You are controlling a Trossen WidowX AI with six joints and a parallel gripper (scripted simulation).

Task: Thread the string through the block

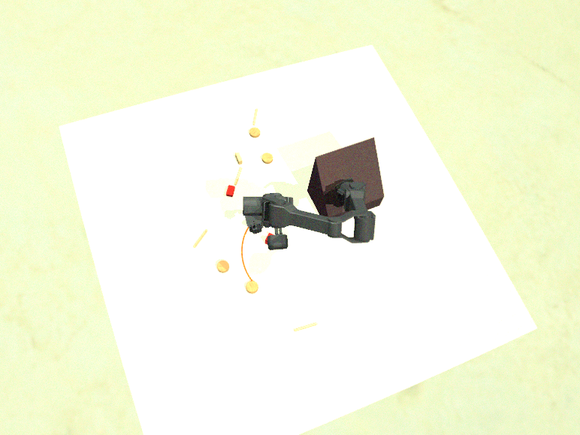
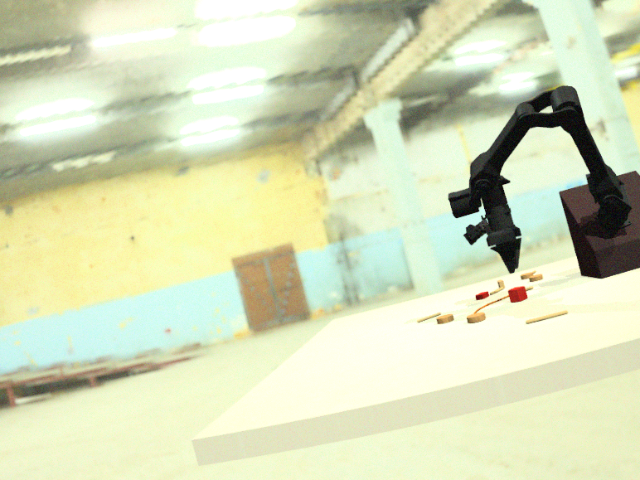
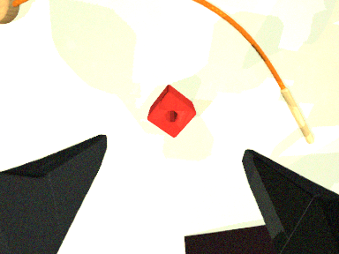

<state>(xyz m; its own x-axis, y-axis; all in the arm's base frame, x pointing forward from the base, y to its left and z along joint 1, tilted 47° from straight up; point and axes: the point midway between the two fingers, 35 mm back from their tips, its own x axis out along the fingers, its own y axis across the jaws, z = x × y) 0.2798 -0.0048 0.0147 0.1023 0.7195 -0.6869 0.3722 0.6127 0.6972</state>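
Note:
The red block (image 1: 266,240) (image 2: 517,293) (image 3: 161,118) stands on the table, with a dark round hole in the face seen in the wrist view. The round wooden button (image 1: 251,286) (image 2: 476,317) (image 3: 5,2) holds the orange string (image 1: 242,251) (image 2: 490,303) (image 3: 238,26), which curves around the block without passing through it. The pale stick (image 3: 297,115) on its free end lies on the table, beyond the right finger in the wrist view; the arm hides it in the top view. My gripper (image 2: 512,269) (image 3: 177,148) is open and empty above the table, with the block ahead between its fingertips in the wrist view.
Loose sticks (image 1: 200,238) (image 1: 305,327) (image 2: 546,317) lie to either side. Another button (image 1: 222,266) (image 2: 444,319) is near the string's button. A flatter red piece (image 1: 231,191) (image 2: 482,295), more buttons (image 1: 255,132) (image 1: 267,158) and a small wooden piece (image 1: 238,158) lie farther back. The arm stands on a dark box (image 1: 348,164) (image 2: 581,240).

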